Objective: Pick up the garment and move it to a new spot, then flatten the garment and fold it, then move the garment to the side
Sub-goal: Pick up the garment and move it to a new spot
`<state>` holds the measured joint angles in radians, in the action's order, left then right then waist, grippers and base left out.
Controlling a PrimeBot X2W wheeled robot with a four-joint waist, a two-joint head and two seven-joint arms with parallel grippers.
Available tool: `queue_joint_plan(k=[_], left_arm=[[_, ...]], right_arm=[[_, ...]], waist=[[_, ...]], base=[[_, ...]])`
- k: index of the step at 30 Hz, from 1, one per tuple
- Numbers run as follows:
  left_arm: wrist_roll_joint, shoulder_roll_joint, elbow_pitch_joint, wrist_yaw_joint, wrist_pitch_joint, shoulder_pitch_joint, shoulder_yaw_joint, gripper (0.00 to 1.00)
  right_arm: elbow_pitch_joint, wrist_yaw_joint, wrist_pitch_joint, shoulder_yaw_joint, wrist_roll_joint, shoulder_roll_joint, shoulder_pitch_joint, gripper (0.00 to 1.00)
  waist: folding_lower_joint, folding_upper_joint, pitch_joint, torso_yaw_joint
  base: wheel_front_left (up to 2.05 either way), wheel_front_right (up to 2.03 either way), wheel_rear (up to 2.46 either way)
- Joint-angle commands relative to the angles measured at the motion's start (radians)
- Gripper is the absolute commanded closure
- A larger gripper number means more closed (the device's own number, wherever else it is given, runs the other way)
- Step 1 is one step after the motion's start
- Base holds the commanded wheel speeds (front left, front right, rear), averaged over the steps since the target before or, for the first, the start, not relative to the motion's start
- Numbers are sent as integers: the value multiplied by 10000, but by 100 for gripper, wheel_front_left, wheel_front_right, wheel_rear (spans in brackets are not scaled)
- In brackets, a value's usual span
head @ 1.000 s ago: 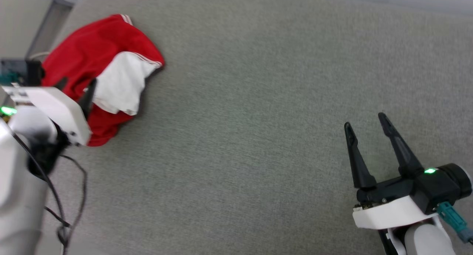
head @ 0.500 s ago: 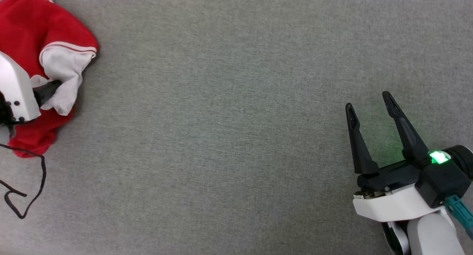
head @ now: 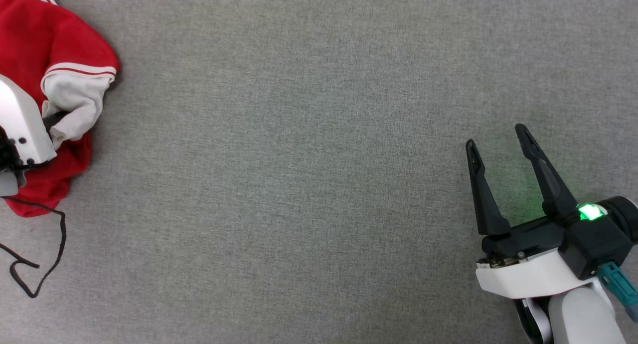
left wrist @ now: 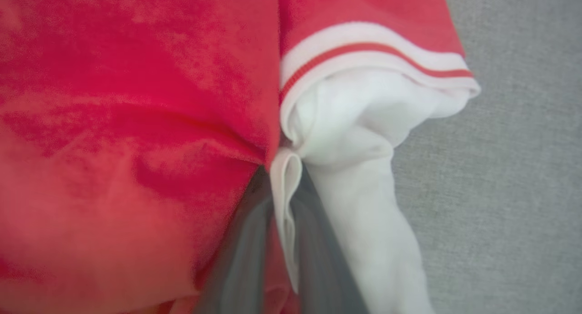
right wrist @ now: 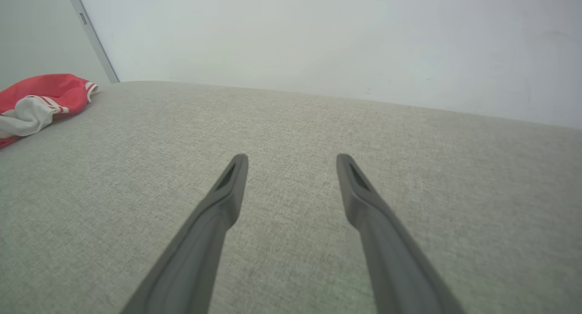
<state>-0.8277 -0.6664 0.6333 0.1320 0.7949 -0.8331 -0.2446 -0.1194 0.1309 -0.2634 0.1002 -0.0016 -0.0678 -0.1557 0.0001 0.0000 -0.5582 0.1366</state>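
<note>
Head view, garment: the garment lies bunched at the far left of the grey cloth surface, red body uppermost, one white sleeve with striped trim folded over it.
Head view, left gripper: the left gripper reaches in from the left edge with its dark finger buried under the white sleeve. Its white housing hides the jaws here, and a loose black cable trails on the near side.
Head view, right gripper: the right gripper hangs at the near right, well apart from the garment, fingers spread wide with nothing between them.
Left wrist view, grip: the two fingers stand narrow and almost together, with a fold of the white sleeve hem pinched between them. Red cloth lies to their left and the white sleeve to their right, with bare surface beyond it.
Right wrist view, outlook: the fingers are wide apart over bare surface. The garment is small at the far left, near a pale wall.
Step in hand: probably the first one, picking the garment up, since the pinch looks made but the cloth rests on the surface.
Next move: likely a lift by the left arm high enough to clear the bunch, then a carry rightward to open surface. The hold is on a thin sleeve edge, so the body will dangle and could slip out.
</note>
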Motion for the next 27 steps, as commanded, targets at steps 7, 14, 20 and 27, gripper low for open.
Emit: queue_joint_plan(k=[7, 14, 20, 27], left_arm=[[233, -339, -295, -22, -2257, -513, -339, 100], [447, -737, -1766, -22, -3703, -1255, -1410, 100], [772, -412, -2896, -22, -3993, -1805, -2141, 100], [1207, 701, -3563, -22, -4630, -2814, -3052, 100]], right_arm=[[363, -5, -22, -45, 206, 101, -53, 0], [739, -5, -22, -318, 654, 182, 240, 0], [833, -5, -21, -517, 1238, 188, 385, 0], [940, -5, -22, -666, 1698, 189, 388, 0]], waist=[[-1, 0, 1210, -41], [-1, 0, 2682, -533], [-1, 0, 3266, -1159], [-1, 0, 3543, -2269]], base=[[0, 0, 0], [0, 0, 0], [0, 0, 0], [0, 0, 0]])
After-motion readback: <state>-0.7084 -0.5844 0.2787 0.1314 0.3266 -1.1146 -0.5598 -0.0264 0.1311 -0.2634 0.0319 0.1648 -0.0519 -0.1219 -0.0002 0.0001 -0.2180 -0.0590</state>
